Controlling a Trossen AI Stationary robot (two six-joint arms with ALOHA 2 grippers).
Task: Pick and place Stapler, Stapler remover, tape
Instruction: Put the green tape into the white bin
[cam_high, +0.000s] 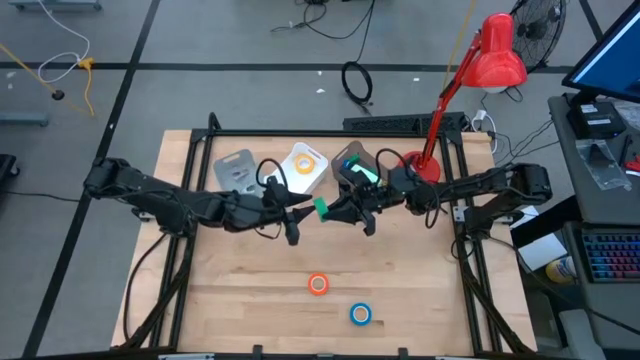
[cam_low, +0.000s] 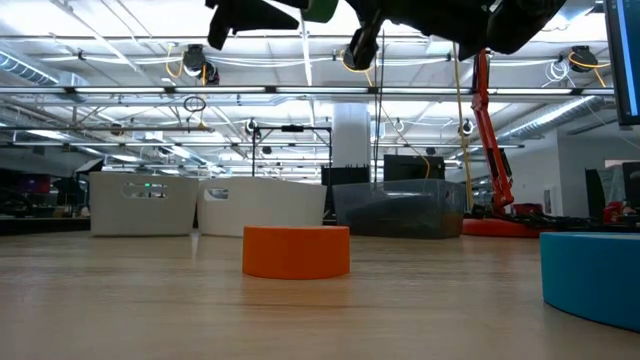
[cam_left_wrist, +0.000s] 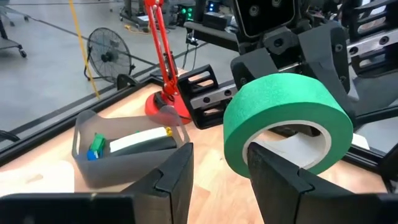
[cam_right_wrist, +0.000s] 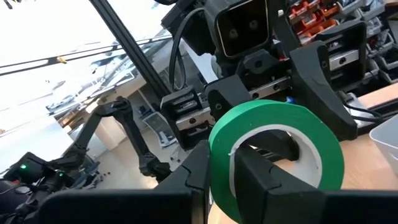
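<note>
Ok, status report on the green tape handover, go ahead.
Left tool part open, right tool on the green tape, held mid-air between them. Orange tape and blue tape on the table. Nothing in the way.

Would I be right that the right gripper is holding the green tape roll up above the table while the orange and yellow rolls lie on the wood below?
Not quite: the rolls on the table are orange and blue, as the high view shows. The rest stands: the right gripper holds the green tape roll aloft.
</note>
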